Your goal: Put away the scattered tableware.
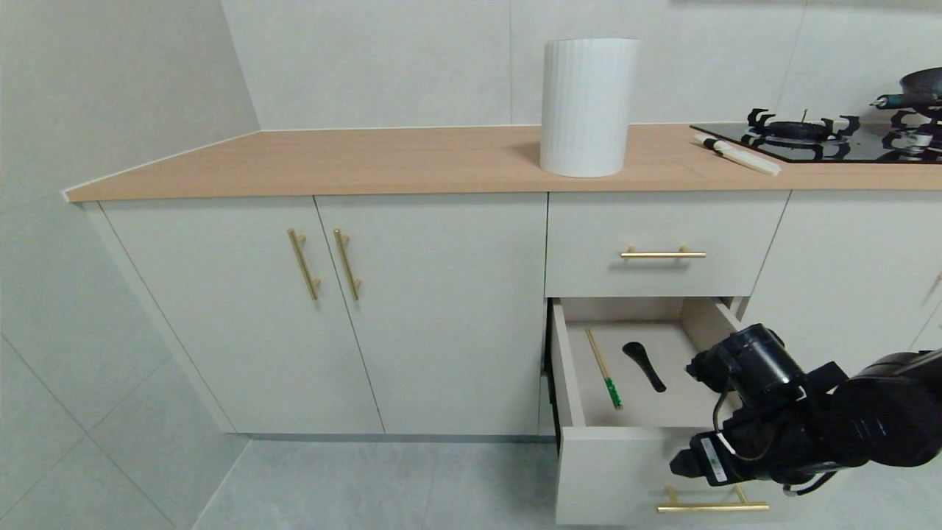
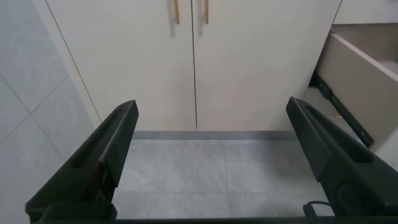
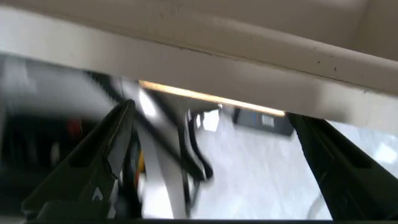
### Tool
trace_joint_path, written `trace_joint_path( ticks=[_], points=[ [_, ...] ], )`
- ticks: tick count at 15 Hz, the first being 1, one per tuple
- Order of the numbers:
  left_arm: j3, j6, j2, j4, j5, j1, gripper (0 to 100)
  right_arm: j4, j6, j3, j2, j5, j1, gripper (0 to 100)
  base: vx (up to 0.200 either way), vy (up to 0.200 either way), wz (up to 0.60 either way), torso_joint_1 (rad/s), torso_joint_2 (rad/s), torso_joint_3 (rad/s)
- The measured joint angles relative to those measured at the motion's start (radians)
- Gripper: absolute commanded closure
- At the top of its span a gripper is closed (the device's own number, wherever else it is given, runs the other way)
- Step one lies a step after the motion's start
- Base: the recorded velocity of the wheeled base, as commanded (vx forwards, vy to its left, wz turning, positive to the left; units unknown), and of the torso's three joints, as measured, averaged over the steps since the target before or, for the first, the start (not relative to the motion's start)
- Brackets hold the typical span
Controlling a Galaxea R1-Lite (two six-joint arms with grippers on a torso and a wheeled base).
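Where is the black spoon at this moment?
In the head view, the black spoon lies flat inside the open lower drawer on the robot's right side, just to the right of the chopsticks.

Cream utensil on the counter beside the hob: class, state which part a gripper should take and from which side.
Take the cream utensil at mid-length, from above, jaws closing across its narrow width. It lies flat on the counter, long and thin, so only its sides offer a hold. The hob sits close behind it, so probably lean in from the counter's front.
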Motion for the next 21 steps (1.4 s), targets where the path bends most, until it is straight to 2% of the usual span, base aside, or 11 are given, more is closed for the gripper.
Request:
trace_joint_path(
  ticks=[4, 9, 11, 21],
  points=[
    [0.0, 0.0, 0.0, 0.0, 0.0, 0.0, 0, -0.21, 0.041, 0.002, 0.078, -0.081, -0.012, 0, 0.0, 0.0, 0.0, 0.0, 0.0, 0.0],
    [0.0, 0.0, 0.0, 0.0, 0.0, 0.0, 0, -0.611, 0.039, -0.004, 0.208, -0.105, -0.081, 0, 0.0, 0.0, 0.0, 0.0, 0.0, 0.0],
    [0.0, 0.0, 0.0, 0.0, 0.0, 0.0, 0, -0.712, 0.024, -0.034, 0.273, -0.108, -0.116, 0, 0.0, 0.0, 0.0, 0.0, 0.0, 0.0],
    [0.0, 0.0, 0.0, 0.0, 0.0, 0.0, 0, -0.799, 0.025, -0.291, 0.499, -0.105, -0.188, 0, 0.0, 0.0, 0.0, 0.0, 0.0, 0.0]
  ],
)
